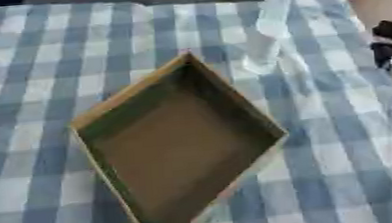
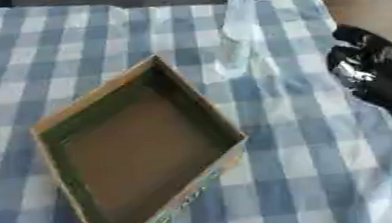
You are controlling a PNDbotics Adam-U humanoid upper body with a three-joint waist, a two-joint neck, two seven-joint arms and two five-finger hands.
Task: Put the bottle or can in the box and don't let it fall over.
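Clear plastic bottle (image 1: 267,25): tall, slender, see-through, the checks behind it showing faintly through its body. Stands upright on the cloth just right of the far corner of the box, near it; whether the two touch cannot be told. Its top runs out past the upper edge of both views.

Shallow open cardboard box (image 2: 137,150): brown, rectangular, low-walled, tan rim, darker inside walls, flat bare floor. Lies turned cornerwise, one corner pointing away, left of the bottle, the opposite corner at the near edge. Nothing in it.

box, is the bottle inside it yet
No, the box holds nothing, and the clear bottle stands on the cloth right of its far corner.
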